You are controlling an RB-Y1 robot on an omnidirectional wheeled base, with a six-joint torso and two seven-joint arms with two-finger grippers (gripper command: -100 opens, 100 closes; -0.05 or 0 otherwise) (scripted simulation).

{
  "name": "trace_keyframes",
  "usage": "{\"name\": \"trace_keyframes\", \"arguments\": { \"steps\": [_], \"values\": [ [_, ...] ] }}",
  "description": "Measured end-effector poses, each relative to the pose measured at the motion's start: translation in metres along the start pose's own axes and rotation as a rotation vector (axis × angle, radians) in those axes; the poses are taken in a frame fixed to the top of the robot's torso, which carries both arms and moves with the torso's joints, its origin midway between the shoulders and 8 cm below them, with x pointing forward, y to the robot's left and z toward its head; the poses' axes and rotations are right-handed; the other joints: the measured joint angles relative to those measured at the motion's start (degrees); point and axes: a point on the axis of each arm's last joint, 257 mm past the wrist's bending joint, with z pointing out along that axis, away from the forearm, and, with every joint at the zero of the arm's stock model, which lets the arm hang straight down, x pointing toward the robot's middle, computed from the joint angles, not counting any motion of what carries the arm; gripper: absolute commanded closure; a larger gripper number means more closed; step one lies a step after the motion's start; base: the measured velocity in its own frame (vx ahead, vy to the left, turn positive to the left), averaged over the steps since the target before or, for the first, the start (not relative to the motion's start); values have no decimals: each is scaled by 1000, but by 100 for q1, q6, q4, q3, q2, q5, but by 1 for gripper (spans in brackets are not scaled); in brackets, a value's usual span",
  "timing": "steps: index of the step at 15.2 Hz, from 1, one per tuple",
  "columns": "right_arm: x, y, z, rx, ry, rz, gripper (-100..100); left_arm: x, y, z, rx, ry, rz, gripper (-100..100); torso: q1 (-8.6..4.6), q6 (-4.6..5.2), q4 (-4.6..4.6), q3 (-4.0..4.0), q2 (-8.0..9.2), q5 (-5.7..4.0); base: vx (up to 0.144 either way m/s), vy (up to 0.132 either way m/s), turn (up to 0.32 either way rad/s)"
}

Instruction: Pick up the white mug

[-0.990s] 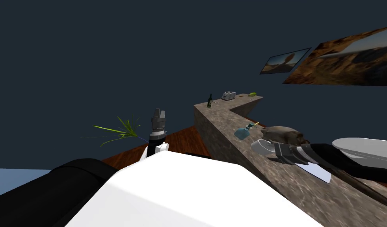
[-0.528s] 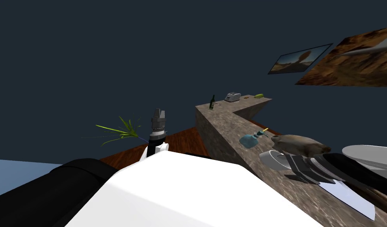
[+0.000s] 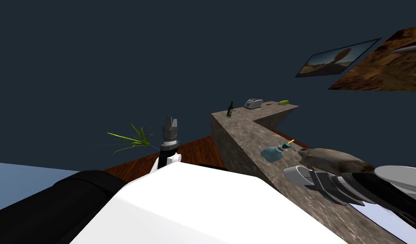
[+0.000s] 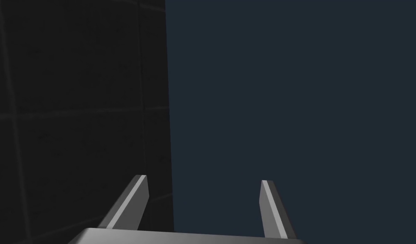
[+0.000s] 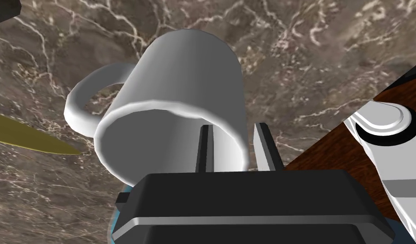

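White mug (image 5: 181,84) is caught by its wall in the right gripper (image 5: 233,127): one finger (image 5: 206,144) sits inside the rim, the other (image 5: 262,140) outside, and the two are closed nearly together on the wall. The mug is tilted, its mouth turned toward the gripper and its handle out to one side, over the brown marbled stone counter (image 5: 309,55). Whether its base touches the stone cannot be told.

In the head view, a green spiky plant (image 3: 131,140) stands far left above the wooden floor (image 3: 198,152). Next comes the left gripper (image 3: 170,120), raised upright and well apart from the counter; its wrist view shows its fingers spread wide with nothing between them (image 4: 203,178). On the far end of the counter (image 3: 241,131) stand a dark green bottle (image 3: 230,110), a grey toaster (image 3: 253,103) and a small green object (image 3: 283,102). Nearer, a blue flask (image 3: 272,154) with a yellow tip lies just beside the mug (image 3: 297,174), which is at the counter's near edge. A brown lump (image 3: 334,160) lies just behind the mug and the right gripper (image 3: 309,178). Two framed landscape pictures (image 3: 336,63) hang on the wall at upper right.
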Motion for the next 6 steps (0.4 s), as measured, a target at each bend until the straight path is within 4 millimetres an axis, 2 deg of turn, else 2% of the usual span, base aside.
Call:
{"name": "trace_keyframes", "arguments": {
  "steps": [2, 6],
  "values": [
    [0, 1, 0, -3, -1, 2, 100, 0, 0, 0, 0, 0, 0, 0, -3, -3, 0, -1, -2, 0, 0, 0, 0],
    [-9, -6, -10, -8, 4, -10, 100, 0, 0, 0, 0, 0, 0, 0, -4, -2, 4, 1, -2, 7, 2, -12, -87]
  ]
}}
